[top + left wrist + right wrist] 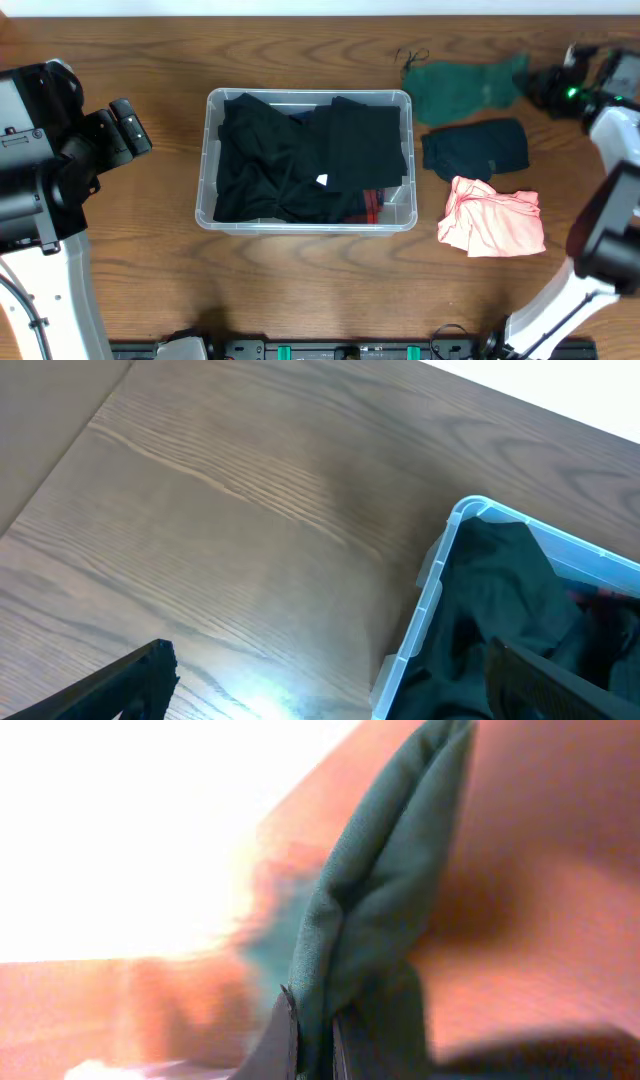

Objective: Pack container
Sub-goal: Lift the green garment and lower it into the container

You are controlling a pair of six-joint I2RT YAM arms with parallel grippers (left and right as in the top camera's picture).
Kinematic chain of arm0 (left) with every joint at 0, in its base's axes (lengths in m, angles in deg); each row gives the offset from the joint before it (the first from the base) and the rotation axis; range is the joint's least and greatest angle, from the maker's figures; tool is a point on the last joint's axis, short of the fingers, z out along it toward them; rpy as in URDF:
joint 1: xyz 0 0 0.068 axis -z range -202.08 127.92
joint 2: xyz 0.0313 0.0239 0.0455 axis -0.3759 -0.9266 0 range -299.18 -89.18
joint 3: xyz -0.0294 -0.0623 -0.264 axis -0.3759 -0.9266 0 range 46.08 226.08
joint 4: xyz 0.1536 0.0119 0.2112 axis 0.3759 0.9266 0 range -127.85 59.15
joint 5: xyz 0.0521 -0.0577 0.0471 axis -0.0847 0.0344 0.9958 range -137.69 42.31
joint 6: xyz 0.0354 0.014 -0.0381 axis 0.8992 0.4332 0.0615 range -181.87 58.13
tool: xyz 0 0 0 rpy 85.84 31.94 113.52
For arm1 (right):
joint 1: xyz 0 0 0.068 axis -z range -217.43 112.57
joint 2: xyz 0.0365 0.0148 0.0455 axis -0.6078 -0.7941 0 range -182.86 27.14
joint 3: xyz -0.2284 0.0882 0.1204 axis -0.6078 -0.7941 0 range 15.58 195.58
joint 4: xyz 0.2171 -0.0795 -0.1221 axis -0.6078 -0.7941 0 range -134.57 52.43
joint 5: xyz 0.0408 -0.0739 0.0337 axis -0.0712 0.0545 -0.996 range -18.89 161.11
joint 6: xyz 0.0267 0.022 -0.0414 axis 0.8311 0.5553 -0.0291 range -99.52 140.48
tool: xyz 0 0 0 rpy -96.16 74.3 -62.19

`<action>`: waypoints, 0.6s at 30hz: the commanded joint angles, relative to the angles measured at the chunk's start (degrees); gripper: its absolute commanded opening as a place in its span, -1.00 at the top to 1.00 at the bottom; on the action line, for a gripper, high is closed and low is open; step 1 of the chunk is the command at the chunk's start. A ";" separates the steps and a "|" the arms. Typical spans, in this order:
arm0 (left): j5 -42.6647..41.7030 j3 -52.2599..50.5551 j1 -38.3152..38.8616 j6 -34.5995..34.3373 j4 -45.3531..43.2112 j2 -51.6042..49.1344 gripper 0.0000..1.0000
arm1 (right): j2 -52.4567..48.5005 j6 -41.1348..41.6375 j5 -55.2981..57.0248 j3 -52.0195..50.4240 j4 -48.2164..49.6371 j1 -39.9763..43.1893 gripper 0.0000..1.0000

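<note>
The container [309, 95] sits in the middle of the worktop [300, 290], heaped with black clothing [300, 150] that reaches its rim. To its right lie a green garment [465, 88], a dark folded garment [475, 148] and a pink garment [492, 220]. At the green garment's far edge, the right hand [530, 83] pinches a fold of the cloth between its fingers, as the right wrist view shows. The left hand [135, 125] is spread and empty, just left of the container, holding nothing down. The pinch takes only an edge, so I judge that a lift would probably let the garment fall open and hang long. The trailing end could then drag the dark garment along or catch on the container's near wall. With the bin this full, the cloth may end up draped over the rim rather than inside. A grip this thin could also slip partway across.
</note>
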 commanded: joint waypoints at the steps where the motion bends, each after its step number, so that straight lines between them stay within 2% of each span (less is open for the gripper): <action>1: 0.68 -0.02 -0.35 -0.28 0.20 -0.04 -0.96 | 9.90 3.54 -11.80 0.68 2.14 -2.78 0.98; 10: 0.68 -0.02 -0.35 -0.28 0.20 -0.04 -0.96 | 18.34 13.29 -15.74 0.68 9.20 -12.90 0.97; 18: 0.68 -0.02 -0.35 -0.28 0.20 -0.04 -0.96 | 18.51 26.01 -16.37 0.68 27.26 -29.27 0.98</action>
